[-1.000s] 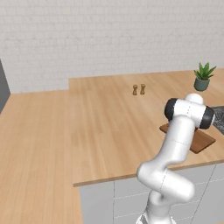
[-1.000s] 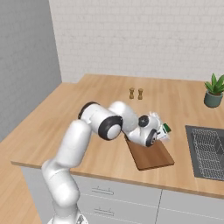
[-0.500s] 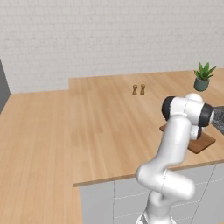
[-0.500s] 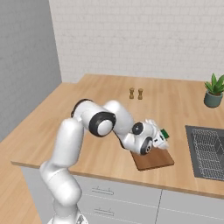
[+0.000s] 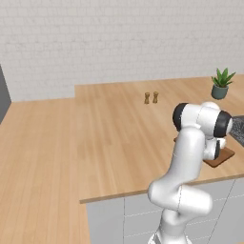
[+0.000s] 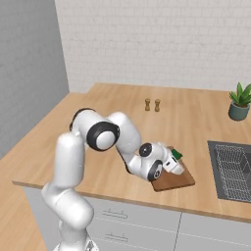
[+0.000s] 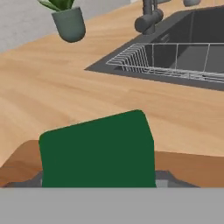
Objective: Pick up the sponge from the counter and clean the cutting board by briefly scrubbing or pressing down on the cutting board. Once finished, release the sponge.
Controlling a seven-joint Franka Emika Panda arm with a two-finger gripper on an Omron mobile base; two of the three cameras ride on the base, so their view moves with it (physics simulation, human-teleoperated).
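The white arm bends low over the wooden bench [image 6: 112, 105], its pincer [image 6: 177, 163] down at the dark reddish cutting board [image 6: 172, 179] near the front edge. A green sponge [image 6: 176, 154] shows right at the pincer's tip, over the board. Two small shakers [image 6: 152, 104] stand farther back, a potted plant [image 6: 239, 102] at the right, and a sink [image 6: 232, 169] with a wire rack beside the board.

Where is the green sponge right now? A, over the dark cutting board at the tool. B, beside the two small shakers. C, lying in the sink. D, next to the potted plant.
A: the sponge sits at the tool, over the cutting board near the counter's front edge.
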